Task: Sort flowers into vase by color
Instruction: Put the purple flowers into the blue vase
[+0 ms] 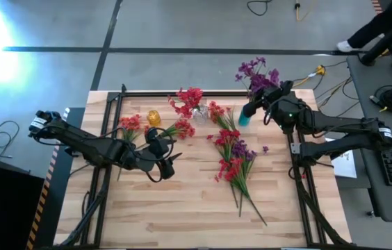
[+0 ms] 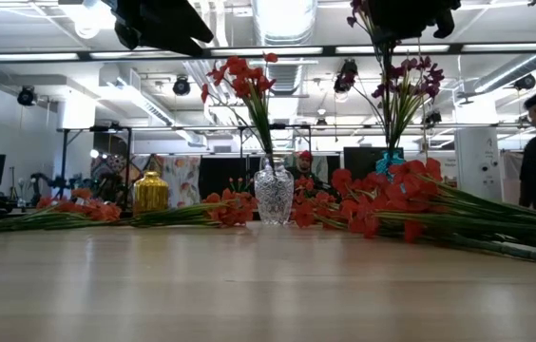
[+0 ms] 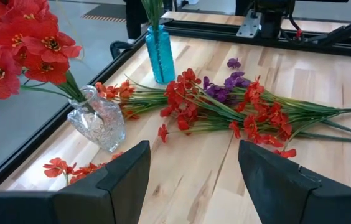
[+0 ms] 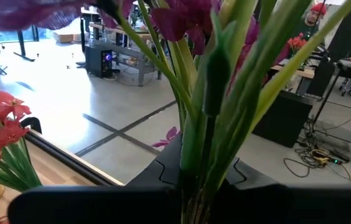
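Flowers (image 1: 234,156) piled mid-table, bare wood toward the near edge. Right gripper (image 1: 269,97) pinches purple stems (image 4: 210,93) over blue vase (image 1: 244,117), fingertips hidden. Left gripper (image 1: 160,161) spread, empty.

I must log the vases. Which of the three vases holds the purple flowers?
The blue vase, at the table's far edge by the right pincer. The clear glass vase holds red flowers, and the small yellow vase appears to hold none.

Grey concrete floor (image 1: 182,28) w/ dark tape lines, strip ceiling lights (image 2: 287,19).
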